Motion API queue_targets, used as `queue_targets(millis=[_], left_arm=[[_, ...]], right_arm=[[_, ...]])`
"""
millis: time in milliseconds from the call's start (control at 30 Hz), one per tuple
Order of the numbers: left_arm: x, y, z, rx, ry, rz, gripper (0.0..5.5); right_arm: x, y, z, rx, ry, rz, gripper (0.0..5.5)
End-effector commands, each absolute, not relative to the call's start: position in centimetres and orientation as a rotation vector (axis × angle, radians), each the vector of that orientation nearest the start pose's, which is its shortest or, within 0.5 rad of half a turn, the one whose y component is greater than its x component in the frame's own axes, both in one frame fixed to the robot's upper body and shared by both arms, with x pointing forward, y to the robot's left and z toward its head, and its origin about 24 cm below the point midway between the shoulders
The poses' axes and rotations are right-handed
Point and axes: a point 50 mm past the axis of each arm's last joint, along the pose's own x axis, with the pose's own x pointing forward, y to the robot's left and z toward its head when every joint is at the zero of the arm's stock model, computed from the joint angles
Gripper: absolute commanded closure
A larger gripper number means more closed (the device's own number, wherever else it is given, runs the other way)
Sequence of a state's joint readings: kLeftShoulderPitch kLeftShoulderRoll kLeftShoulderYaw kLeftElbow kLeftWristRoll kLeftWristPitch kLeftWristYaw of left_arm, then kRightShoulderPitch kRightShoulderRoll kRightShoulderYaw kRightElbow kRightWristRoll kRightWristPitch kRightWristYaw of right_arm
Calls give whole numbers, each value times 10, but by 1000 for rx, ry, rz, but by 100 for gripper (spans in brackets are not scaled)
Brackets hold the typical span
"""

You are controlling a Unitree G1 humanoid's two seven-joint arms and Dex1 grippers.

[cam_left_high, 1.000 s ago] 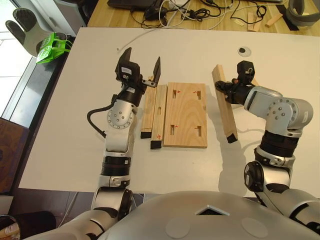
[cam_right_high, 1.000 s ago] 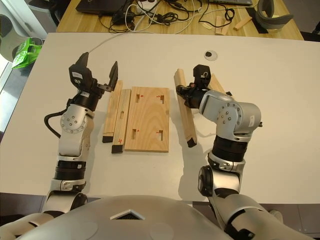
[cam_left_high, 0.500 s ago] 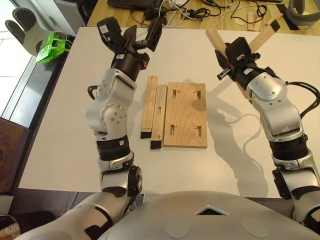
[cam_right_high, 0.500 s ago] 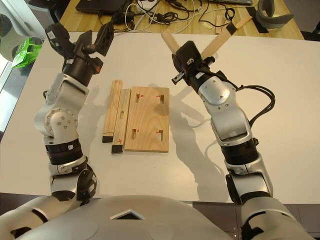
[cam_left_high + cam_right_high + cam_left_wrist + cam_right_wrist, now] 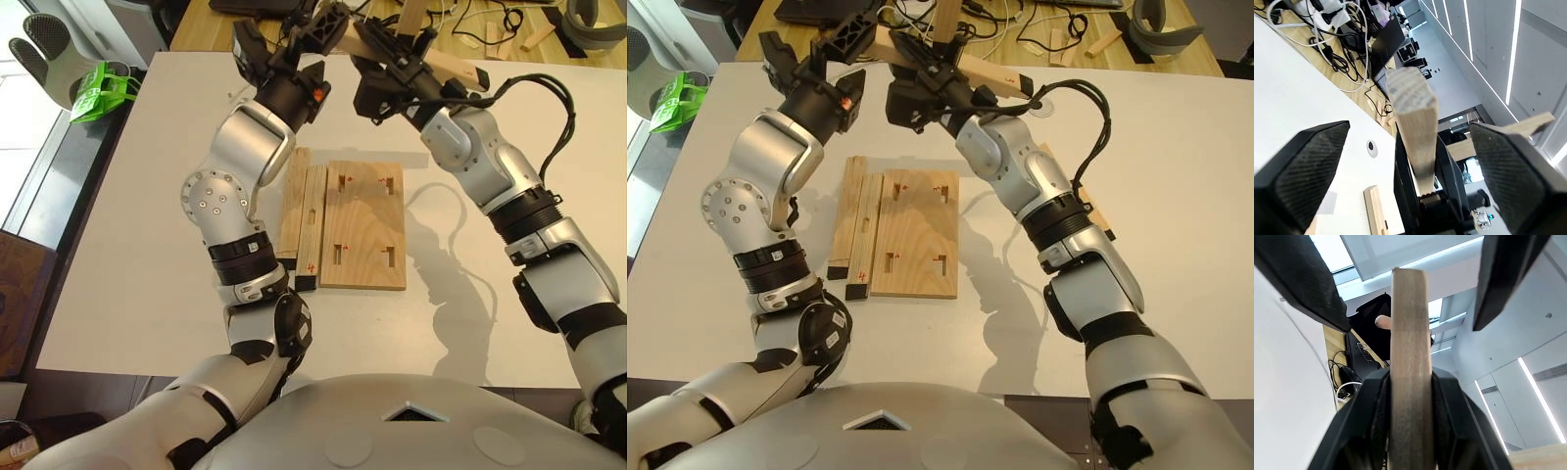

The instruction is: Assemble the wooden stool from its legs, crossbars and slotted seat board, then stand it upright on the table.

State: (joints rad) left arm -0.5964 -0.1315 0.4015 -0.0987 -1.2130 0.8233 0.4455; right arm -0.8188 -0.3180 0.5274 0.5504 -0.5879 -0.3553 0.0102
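Note:
The slotted seat board [image 5: 362,225] lies flat mid-table, with two wooden bars [image 5: 292,211] [image 5: 312,227] side by side along its left edge. High over the table's far side, my right gripper [image 5: 377,59] is shut on a light wooden leg [image 5: 451,67] that has a second piece [image 5: 416,12] sticking up from it. My left gripper [image 5: 289,34] is open and faces it, with its fingers [image 5: 1303,176] on either side of the leg's cut end [image 5: 1410,98] without touching. In the right wrist view, the leg [image 5: 1409,357] is clamped between my right fingers [image 5: 1371,421].
Another wooden piece [image 5: 1091,213] lies on the table under my right forearm. A small round black cap [image 5: 1038,103] sits near the far edge. Behind the table is a wooden desk with cables [image 5: 392,15]. A green object [image 5: 98,90] sits on a chair beside the table's left edge.
Both arms have risen from the table. The right gripper lifted the leg pieces and swung them left. The open left gripper came up and now straddles the leg's end.

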Motion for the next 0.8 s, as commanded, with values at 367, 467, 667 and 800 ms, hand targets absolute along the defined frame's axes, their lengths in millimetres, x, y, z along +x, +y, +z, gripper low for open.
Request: queue_targets(millis=[367,467,667,800], left_arm=[[321,107,190,-1218,192,-282,320],[319,104,193,-1222,195,-317,371],[317,100,190,-1207,222,-334,438],[316,100,192,-1201,213,-344,439]], right_arm=[[351,-48,143,-1187,-696,621,447],[352,-46,144,-1193,-697,625,447],[354,-44,148,-1191,-709,620,447],[353,-40,148,-1184,-714,629,447]])
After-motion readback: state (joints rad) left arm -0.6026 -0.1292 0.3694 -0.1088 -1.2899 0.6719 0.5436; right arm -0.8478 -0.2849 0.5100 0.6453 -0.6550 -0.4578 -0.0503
